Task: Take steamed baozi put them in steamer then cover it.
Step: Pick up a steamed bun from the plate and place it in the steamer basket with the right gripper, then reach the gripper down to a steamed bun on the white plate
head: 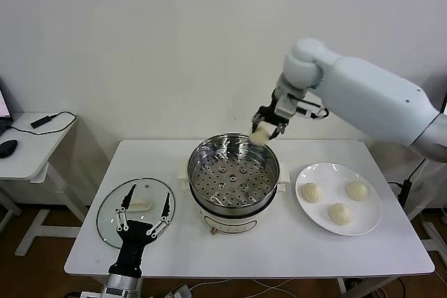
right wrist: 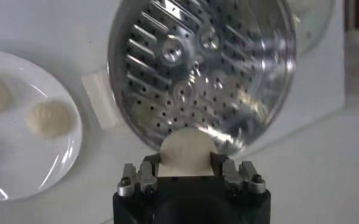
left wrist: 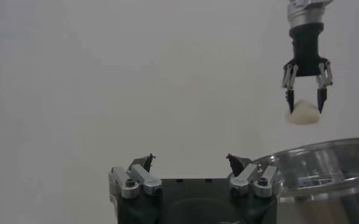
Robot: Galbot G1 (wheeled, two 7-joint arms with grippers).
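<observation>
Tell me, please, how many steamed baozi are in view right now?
4. Three lie on the white plate: baozi and. The fourth is held by the right gripper above the steamer rim. None seem hidden.

White table (head: 391,256), round white plate (head: 369,209), side desk (head: 28,151) with mouse (head: 7,148), black cable (head: 52,121)

White wall (head: 140,47) behind white table (head: 349,252).
</observation>
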